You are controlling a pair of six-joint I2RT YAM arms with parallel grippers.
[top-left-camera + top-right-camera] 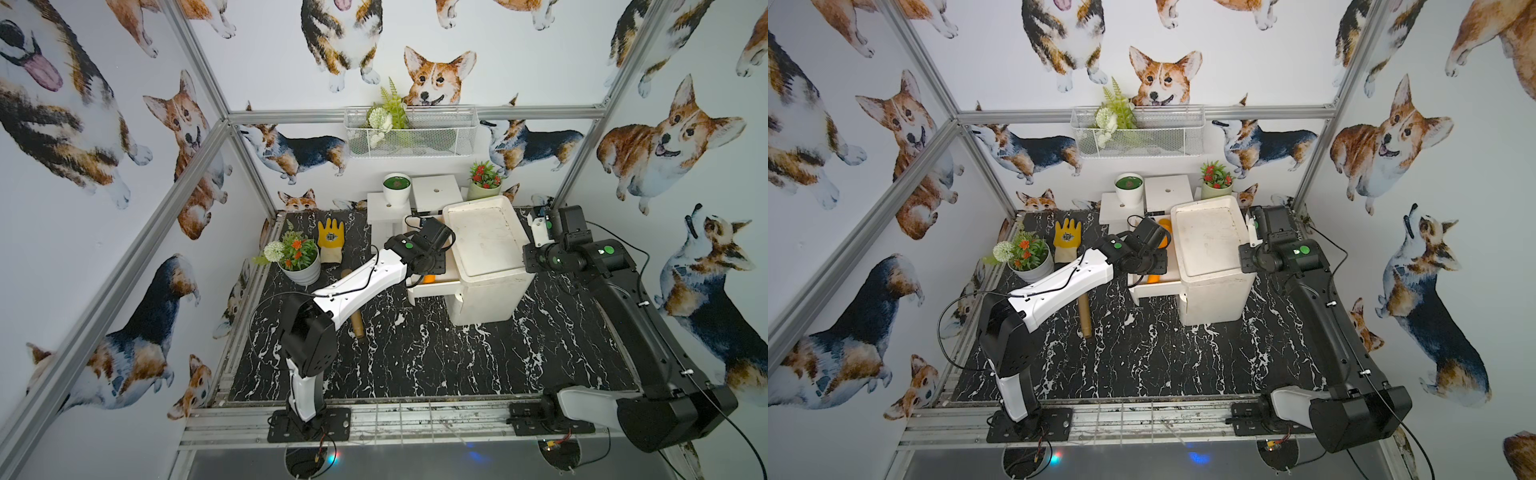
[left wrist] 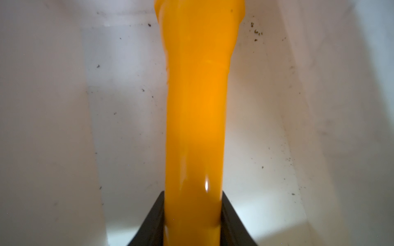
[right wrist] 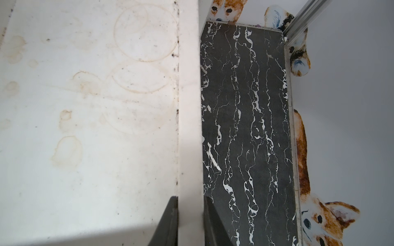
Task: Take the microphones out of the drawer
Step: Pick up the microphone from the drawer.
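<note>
The microphone (image 2: 195,106) is an orange, glossy stick that widens toward its far end. It lies inside the pulled-out white drawer (image 1: 432,289) of the white cabinet (image 1: 486,237), and in both top views only orange bits (image 1: 1153,278) show past my left wrist. In the left wrist view my left gripper (image 2: 193,196) is shut on the microphone's handle, with the drawer floor (image 2: 128,106) behind. My right gripper (image 3: 190,199) is shut on the raised rim (image 3: 189,106) of the cabinet's top at its right side.
A wooden rolling pin (image 1: 356,326) lies on the black marble table under my left arm. A yellow glove (image 1: 331,241) and a flower pot (image 1: 299,257) sit at the left. White stands (image 1: 436,193) with pots are behind the cabinet, below a wire basket (image 1: 411,131).
</note>
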